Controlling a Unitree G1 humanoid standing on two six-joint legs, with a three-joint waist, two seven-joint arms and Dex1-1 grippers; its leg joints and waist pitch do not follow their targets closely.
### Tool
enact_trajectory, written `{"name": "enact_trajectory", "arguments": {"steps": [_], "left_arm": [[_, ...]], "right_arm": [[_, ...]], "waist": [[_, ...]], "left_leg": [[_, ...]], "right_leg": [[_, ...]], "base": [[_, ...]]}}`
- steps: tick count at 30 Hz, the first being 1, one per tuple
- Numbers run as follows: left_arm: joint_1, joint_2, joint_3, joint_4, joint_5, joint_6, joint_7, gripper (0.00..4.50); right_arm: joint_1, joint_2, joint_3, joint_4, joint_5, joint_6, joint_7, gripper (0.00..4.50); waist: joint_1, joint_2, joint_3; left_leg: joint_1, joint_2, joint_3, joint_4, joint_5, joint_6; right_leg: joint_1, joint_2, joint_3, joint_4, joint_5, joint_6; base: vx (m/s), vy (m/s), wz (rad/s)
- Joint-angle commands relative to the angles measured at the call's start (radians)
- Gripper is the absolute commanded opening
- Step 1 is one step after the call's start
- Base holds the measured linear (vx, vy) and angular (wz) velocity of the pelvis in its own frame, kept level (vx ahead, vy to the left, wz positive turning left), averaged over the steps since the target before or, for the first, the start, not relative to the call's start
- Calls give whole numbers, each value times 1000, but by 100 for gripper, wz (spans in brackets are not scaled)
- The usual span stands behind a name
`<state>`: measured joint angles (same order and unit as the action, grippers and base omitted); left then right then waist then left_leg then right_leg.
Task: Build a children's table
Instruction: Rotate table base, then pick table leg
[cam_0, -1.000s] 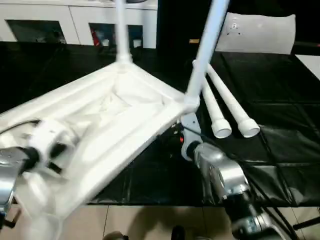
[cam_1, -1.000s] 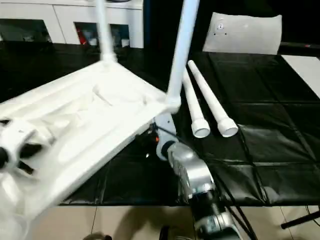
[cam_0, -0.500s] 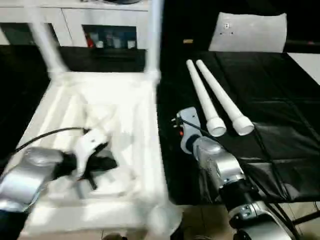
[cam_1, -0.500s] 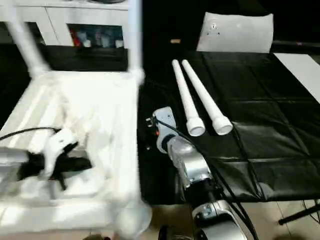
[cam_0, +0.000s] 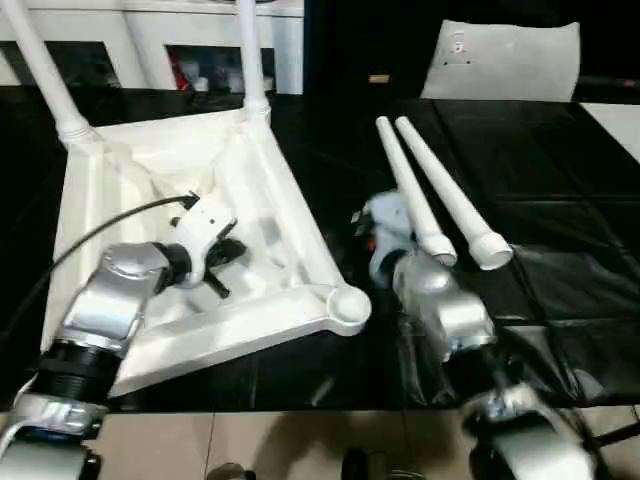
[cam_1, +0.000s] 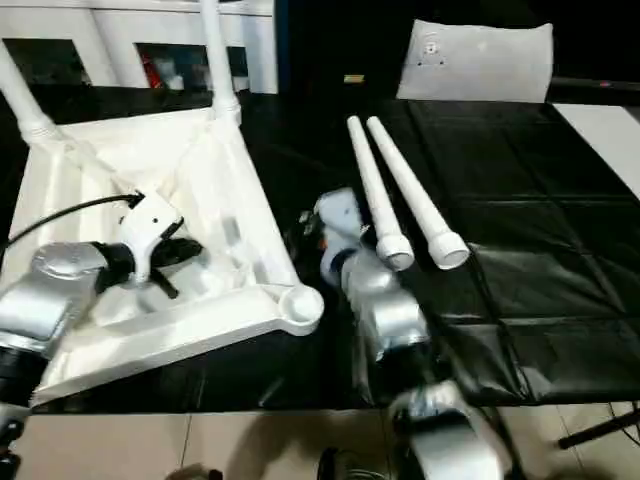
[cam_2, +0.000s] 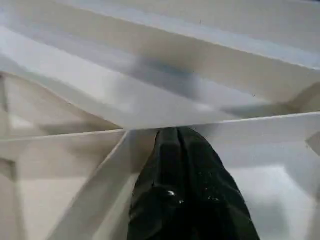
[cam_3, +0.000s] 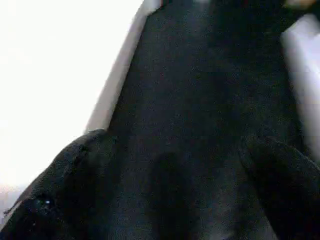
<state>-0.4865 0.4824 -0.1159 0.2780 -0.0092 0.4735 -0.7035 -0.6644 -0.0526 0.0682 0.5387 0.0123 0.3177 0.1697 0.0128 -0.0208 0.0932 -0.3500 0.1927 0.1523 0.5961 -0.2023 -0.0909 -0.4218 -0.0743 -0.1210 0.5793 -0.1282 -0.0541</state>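
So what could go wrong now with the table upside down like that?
The left claw is pinched shut on a thin rib under the tabletop. It might slip off, and the top could drop. The two legs already standing up could wobble loose. The two spare legs lying beside the open right claw might roll if bumped.

right pincer (cam_3: 175, 170): fingers spread wide | below: black table cover (cam_3: 200, 75) | beside: white table top edge (cam_3: 60, 75)

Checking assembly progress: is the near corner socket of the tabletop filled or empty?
Empty. The near corner socket shows an open round hole, while two far corners of the tabletop already hold upright legs.
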Motion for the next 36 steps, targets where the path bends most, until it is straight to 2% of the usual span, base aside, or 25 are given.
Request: {"name": "enact_trajectory", "arguments": {"steps": [1, 2, 3, 4, 5, 6, 7, 8, 10, 11, 13, 14, 15, 17, 18, 21, 22, 23, 24, 25, 27, 29, 30, 33, 36], "left_arm": [[0, -12, 40, -59, -44, -12, -3, 2], [5, -10, 44, -71, -53, -11, -10, 2], [12, -6, 46, -91, -64, -14, -20, 2], [19, 1, 45, -106, -67, -26, -24, 20], [40, 9, 58, -175, -101, 0, -43, 20], [58, 17, 65, -231, -127, 15, -62, 33], [63, 19, 67, -248, -135, 22, -69, 33], [76, 23, 71, -292, -148, 45, -76, 50], [98, 28, 80, -369, -174, 95, -87, 55], [114, 34, 82, -420, -192, 127, -97, 75], [143, 52, 76, -497, -216, 172, -115, 86], [143, 52, 76, -497, -216, 172, -115, 92], [157, 61, 72, -529, -227, 189, -123, 97], [187, 82, 65, -604, -261, 235, -127, 104], [192, 85, 65, -616, -266, 243, -125, 112], [198, 86, 69, -639, -275, 266, -117, 135], [201, 85, 70, -653, -276, 283, -112, 140], [201, 85, 70, -655, -276, 285, -112, 146], [204, 87, 73, -675, -280, 310, -103, 157], [204, 88, 73, -680, -282, 317, -101, 175], [207, 94, 73, -690, -288, 329, -96, 178], [212, 102, 72, -702, -295, 341, -90, 191], [217, 108, 70, -710, -298, 349, -89, 212], [219, 115, 69, -724, -302, 363, -90, 224], [217, 120, 71, -735, -309, 379, -92, 263]], "right_arm": [[-74, -32, -44, 46, -9, 124, -37, 450], [-89, -37, -51, 56, -1, 148, -31, 450], [-114, -46, -61, 75, 11, 176, -20, 450], [-130, -54, -65, 90, 15, 185, -15, 450], [-180, -80, -77, 160, 23, 173, 3, 450], [-223, -102, -85, 225, 26, 163, 9, 450], [-236, -109, -87, 247, 27, 158, 10, 450], [-262, -122, -93, 295, 28, 147, 7, 450], [-305, -142, -105, 380, 27, 130, 0, 450], [-332, -155, -116, 434, 22, 120, -13, 450], [-368, -172, -137, 507, 21, 117, -20, 450], [-368, -172, -137, 507, 21, 117, -20, 450], [-379, -179, -143, 534, 18, 115, -22, 450], [-408, -194, -134, 615, 8, 110, -13, 450], [-414, -195, -135, 632, 10, 109, -12, 450], [-425, -191, -146, 677, 20, 110, 11, 450], [-427, -188, -157, 704, 24, 102, 16, 450], [-427, -188, -159, 707, 25, 101, 16, 450], [-428, -182, -187, 737, 41, 97, 17, 450], [-427, -180, -197, 744, 48, 97, 17, 450], [-427, -175, -223, 758, 68, 102, 15, 450], [-430, -170, -246, 774, 89, 113, 13, 422], [-431, -166, -268, 784, 108, 129, 11, 415], [-430, -162, -300, 796, 134, 156, 7, 380], [-430, -162, -317, 807, 139, 187, 11, 362]], "waist": [[3, 26, -83], [1, 25, -85], [8, 27, -82], [7, 27, -82], [11, 28, -83], [11, 24, -87], [13, 25, -83], [13, 23, -81], [14, 23, -82], [14, 18, -80], [14, 20, -79], [14, 19, -74], [14, 18, -70], [13, 17, -71], [12, 14, -65], [11, 15, -61], [11, 9, -59], [12, 12, -60], [11, 11, -58], [11, 11, -60], [12, 10, -59], [12, 11, -60], [12, 10, -60], [12, 9, -57], [14, 12, -57]], "left_leg": [[3, 23, 1, -65, -136, 17], [2, 24, 0, -65, -146, 13], [8, 24, 3, -64, -165, 13], [5, 25, 2, -64, -167, 13], [6, 27, 2, -65, -170, 11], [0, 30, 0, -64, -148, 9], [0, 26, 4, -62, -145, 13], [-1, 25, 6, -62, -149, 15], [-3, 25, 6, -61, -139, 21], [-2, 25, 7, -61, -142, 24], [-4, 26, 6, -59, -144, 21], [-5, 23, 8, -59, -159, 24], [-6, 19, 10, -58, -175, 30], [-4, 25, 6, -59, -190, 23], [-5, 23, 8, -59, -203, 24], [-6, 20, 7, -57, -229, 27], [-6, 19, 7, -56, -231, 28], [-5, 20, 5, -56, -232, 28], [-6, 20, 6, -56, -232, 28], [-6, 21, 5, -56, -223, 28], [-9, 20, 5, -56, -213, 32], [-9, 20, 5, -56, -206, 35], [-10, 20, 5, -56, -199, 37], [-10, 20, 7, -56, -204, 41], [-9, 19, 6, -56, -212, 35]], "right_leg": [[73, -62, 61, -55, -296, -163], [75, -63, 62, -50, -300, -168], [69, -63, 61, -59, -313, -159], [70, -63, 62, -56, -307, -161], [71, -66, 62, -54, -297, -166], [76, -69, 63, -43, -260, -184], [71, -65, 62, -47, -252, -193], [72, -64, 63, -47, -256, -191], [73, -63, 62, -43, -251, -194], [72, -64, 61, -43, -266, -192], [71, -64, 60, -43, -278, -192], [68, -61, 60, -45, -293, -188], [67, -59, 58, -53, -327, -168], [65, -63, 57, -47, -347, -170], [62, -60, 56, -53, -365, -166], [60, -58, 54, -58, -411, -147], [59, -59, 54, -59, -425, -140], [59, -60, 54, -59, -440, -134], [57, -60, 54, -60, -450, -126], [58, -60, 54, -57, -437, -127], [58, -58, 54, -55, -421, -130], [57, -57, 55, -52, -402, -135], [57, -57, 55, -48, -385, -143], [54, -56, 53, -52, -392, -146], [54, -57, 53, -54, -410, -139]], "base": [[0, 0, 0], [0, 0, 0], [0, 0, 0], [0, 0, 0], [0, 0, 0], [0, 0, 0], [0, 0, 0], [0, 0, 0], [0, 0, 0], [0, 0, 0], [0, 0, 0], [0, 0, 0], [0, 0, 0], [0, 0, 0], [0, 0, 0], [0, 0, 0], [0, 0, 0], [0, 0, 0], [0, 0, 0], [0, 0, 0], [0, 0, 0], [0, 0, 0], [0, 0, 0], [0, 0, 0], [0, 0, 0]]}}
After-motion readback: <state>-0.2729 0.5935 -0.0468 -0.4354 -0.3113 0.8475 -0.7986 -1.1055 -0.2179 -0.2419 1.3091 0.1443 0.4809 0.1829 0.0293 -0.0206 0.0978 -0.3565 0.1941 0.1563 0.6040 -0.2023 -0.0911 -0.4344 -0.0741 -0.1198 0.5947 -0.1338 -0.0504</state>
